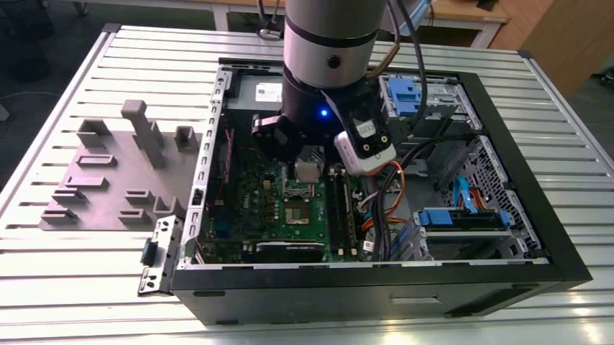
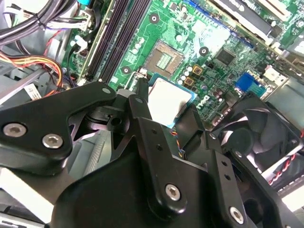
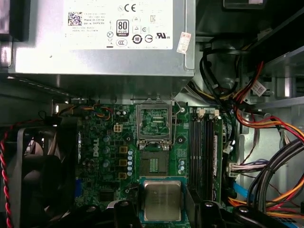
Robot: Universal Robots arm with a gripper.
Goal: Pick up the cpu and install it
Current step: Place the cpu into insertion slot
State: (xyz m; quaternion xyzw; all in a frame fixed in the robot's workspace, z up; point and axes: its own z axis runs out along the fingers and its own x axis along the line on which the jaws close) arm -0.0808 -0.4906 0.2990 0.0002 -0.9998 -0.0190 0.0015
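**Chip in my claw, socket open below**

My claw (image 3: 161, 210) is narrowed onto the cpu (image 2: 168, 99), with a finger on each opposite edge and the silver lid facing up. I judge this grip keeps the chip level and leaves its underside untouched. It hangs clear above the green motherboard (image 3: 102, 142) and is not seated.

Taking the exterior view as a dial centred on the chip, the bare socket (image 3: 153, 164) lies at 6 o'clock. Its metal frame (image 3: 153, 121) stands hinged upright, presumably so the opening stays free. Memory slots (image 3: 204, 142) run along one side of the socket, and a black fan (image 3: 33, 180) sits on the other.

Farther off, near 11 o'clock, the grey power supply (image 3: 38, 47) carries a white label (image 3: 118, 23) dense with print and round marks. A small sticker (image 3: 184, 42) sits at its corner.

The case (image 1: 384, 295) lies on its side, so the board faces up to me. At 9 o'clock, well apart, a grey fixture plate (image 1: 106, 180) rests on the slatted table (image 1: 77, 287).
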